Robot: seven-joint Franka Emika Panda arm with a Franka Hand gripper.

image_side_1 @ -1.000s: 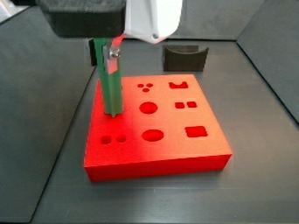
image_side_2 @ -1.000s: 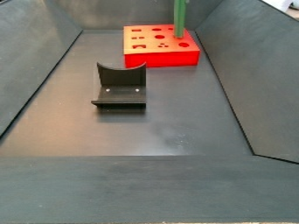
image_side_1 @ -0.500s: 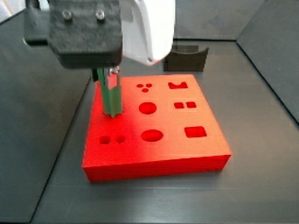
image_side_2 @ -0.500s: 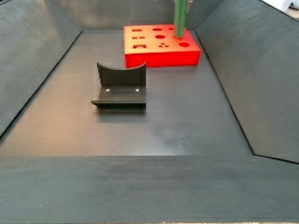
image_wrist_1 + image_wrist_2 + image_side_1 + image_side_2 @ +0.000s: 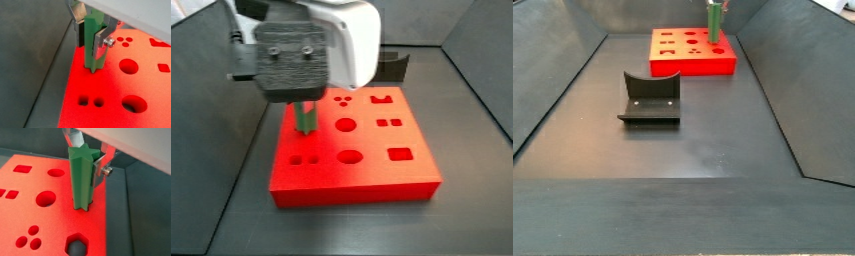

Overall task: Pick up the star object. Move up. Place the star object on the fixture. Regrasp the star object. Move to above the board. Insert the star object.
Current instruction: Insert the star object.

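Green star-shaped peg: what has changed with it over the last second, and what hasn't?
The gripper has come down over the red slab board, pushing the upright green star-shaped peg deeper into its hole, so less green shows above the top. It stays shut on the peg. The board has shifted slightly, but the dark grey fixture has not moved.
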